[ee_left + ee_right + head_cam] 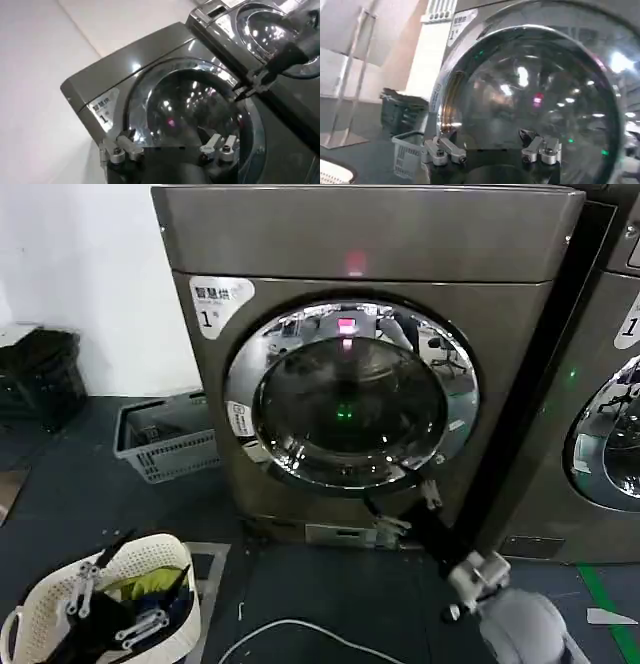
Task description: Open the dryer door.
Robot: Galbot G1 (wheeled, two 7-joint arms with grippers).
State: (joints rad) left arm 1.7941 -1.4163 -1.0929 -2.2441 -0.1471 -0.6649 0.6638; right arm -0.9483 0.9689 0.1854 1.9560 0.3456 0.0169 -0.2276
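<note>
Right end effector (405, 506) open by shut, chrome-rimmed dryer door (350, 394).

A grey slatted basket (165, 439) is sitting on the dark floor (70, 494) to the left of the machine, close to its lower corner. A white perforated basket (150, 569) is standing nearer the camera, holding dark and yellow-green items. A white cable (290, 626) is lying curved across the floor. Black bags (40, 374) are resting against the white wall (90, 274). A neighbouring machine (605, 384) is standing at the right.
</note>
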